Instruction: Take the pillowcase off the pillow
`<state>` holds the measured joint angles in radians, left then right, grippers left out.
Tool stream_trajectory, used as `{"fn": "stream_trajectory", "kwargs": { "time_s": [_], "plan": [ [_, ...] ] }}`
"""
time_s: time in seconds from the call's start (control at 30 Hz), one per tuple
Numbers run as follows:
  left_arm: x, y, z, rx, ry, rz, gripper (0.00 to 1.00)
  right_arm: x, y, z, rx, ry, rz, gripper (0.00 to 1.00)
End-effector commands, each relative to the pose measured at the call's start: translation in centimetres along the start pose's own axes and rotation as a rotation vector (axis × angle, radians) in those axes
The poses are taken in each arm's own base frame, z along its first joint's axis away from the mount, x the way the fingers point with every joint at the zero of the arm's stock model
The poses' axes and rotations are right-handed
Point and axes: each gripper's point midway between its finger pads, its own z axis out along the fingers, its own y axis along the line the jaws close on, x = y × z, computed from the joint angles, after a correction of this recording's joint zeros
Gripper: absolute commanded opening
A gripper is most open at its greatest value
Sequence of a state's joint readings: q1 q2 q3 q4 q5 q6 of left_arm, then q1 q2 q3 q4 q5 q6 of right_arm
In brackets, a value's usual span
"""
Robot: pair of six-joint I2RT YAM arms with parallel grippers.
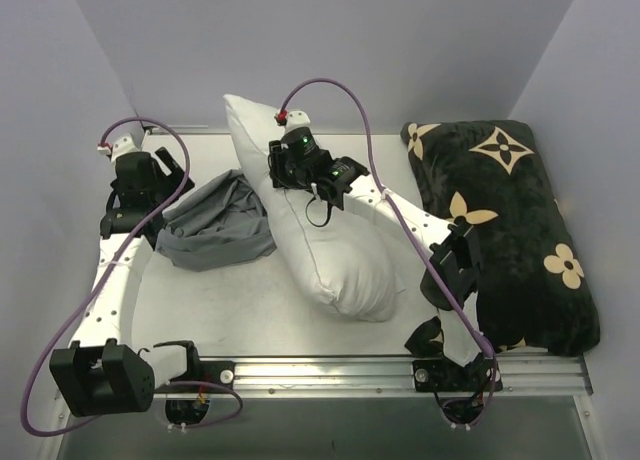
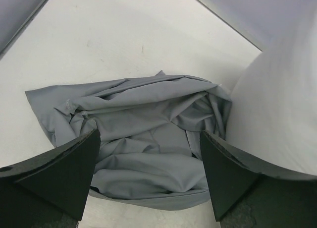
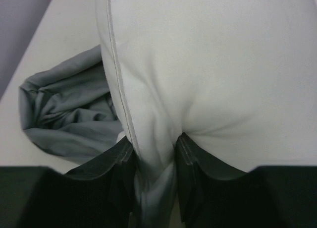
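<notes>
The grey pillowcase lies crumpled and limp in a heap on the table, off the pillow and touching its left side. My left gripper hovers well above the heap, open, with nothing between its fingers; the grey pillowcase fills the gap below them. The plump white pillow stands tilted on its edge in the middle. My right gripper is shut on a fold of the pillow near its seam, and the pillowcase shows to its left.
A black plush cushion with tan flowers fills the right side of the table. Grey walls close in the back and both sides. A metal rail with the arm bases runs along the front edge.
</notes>
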<state>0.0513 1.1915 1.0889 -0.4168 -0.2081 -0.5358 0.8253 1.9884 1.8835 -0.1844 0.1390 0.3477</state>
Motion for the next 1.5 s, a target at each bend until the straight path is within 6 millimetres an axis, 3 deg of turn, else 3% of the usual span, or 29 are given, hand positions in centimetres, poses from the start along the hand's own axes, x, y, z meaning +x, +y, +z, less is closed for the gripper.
{"fn": "stream_trajectory", "kwargs": {
  "time_s": [0.0, 0.07, 0.1, 0.13, 0.17, 0.2, 0.3, 0.33, 0.4, 0.43, 0.47, 0.5, 0.53, 0.57, 0.63, 0.67, 0.77, 0.87, 1.03, 1.47],
  "plan": [
    [-2.4, -2.1, -3.2, 0.119, -0.045, 0.055, 0.9, -5.1, 4.9, -3.7, -0.25, -0.085, 0.119, 0.36],
    [-2.8, -2.7, -4.6, 0.167, -0.065, 0.068, 0.9, -5.5, 6.0, -5.5, -0.316, -0.071, 0.15, 0.58],
    [-2.9, -3.1, -5.2, 0.192, -0.066, 0.072, 0.9, -4.7, 6.7, -6.0, -0.363, -0.041, 0.149, 0.72],
    [-3.1, -3.5, -6.1, 0.22, -0.082, 0.085, 0.9, -4.5, 7.1, -6.8, -0.386, -0.034, 0.149, 0.79],
    [-3.1, -3.8, -6.7, 0.242, -0.08, 0.091, 0.9, -5.2, 7.2, -8.3, -0.403, -0.05, 0.158, 1.0],
    [-3.0, -4.2, -7.1, 0.266, -0.08, 0.096, 0.91, -4.2, 7.2, -8.8, -0.418, -0.025, 0.154, 1.0],
    [-2.2, -6.0, -8.5, 0.346, -0.068, 0.133, 0.9, -5.1, 6.3, -11.7, -0.409, -0.065, 0.151, 1.0],
    [-1.8, -6.8, -9.1, 0.385, -0.058, 0.145, 0.9, -4.1, 5.4, -11.8, -0.378, -0.055, 0.146, 1.0],
    [-0.5, -8.9, -10.5, 0.457, -0.043, 0.208, 0.9, -4.7, 3.7, -13.9, -0.34, -0.097, 0.145, 1.0],
    [-0.1, -9.2, -10.9, 0.46, -0.043, 0.224, 0.91, -3.5, 2.3, -13.9, -0.291, -0.086, 0.142, 1.0],
    [0.4, -9.7, -11.4, 0.476, -0.036, 0.244, 0.91, -4.0, 1.4, -15.8, -0.275, -0.119, 0.138, 1.0],
    [1.0, -10.7, -12.3, 0.518, -0.029, 0.267, 0.91, -3.7, 0.4, -16.2, -0.242, -0.125, 0.132, 1.0],
    [1.3, -11.0, -13.0, 0.542, -0.028, 0.276, 0.91, -2.1, -1.9, -15.9, -0.146, -0.12, 0.111, 1.0],
    [2.0, -11.2, -13.3, 0.551, -0.02, 0.288, 0.91, -2.3, -3.0, -17.7, -0.115, -0.152, 0.108, 1.0],
    [2.0, -10.7, -14.2, 0.561, -0.037, 0.284, 0.91, -1.0, -5.6, -18.7, -0.018, -0.159, 0.096, 1.0],
    [2.1, -10.4, -14.5, 0.561, -0.044, 0.283, 0.91, 0.6, -7.6, -19.5, 0.049, -0.155, 0.088, 1.0],
    [2.5, -9.4, -15.0, 0.561, -0.059, 0.298, 0.91, 3.4, -11.0, -21.2, 0.168, -0.158, 0.08, 1.0],
    [3.3, -8.7, -15.1, 0.562, -0.05, 0.321, 0.91, 5.0, -13.2, -22.9, 0.226, -0.18, 0.102, 1.0],
    [4.2, -8.2, -15.5, 0.581, -0.041, 0.326, 0.91, 5.8, -13.8, -24.3, 0.222, -0.198, 0.113, 1.0],
    [4.3, -7.9, -15.7, 0.587, -0.051, 0.342, 0.91, 7.0, -13.9, -23.3, 0.223, -0.147, 0.09, 1.0]
  ]
}}
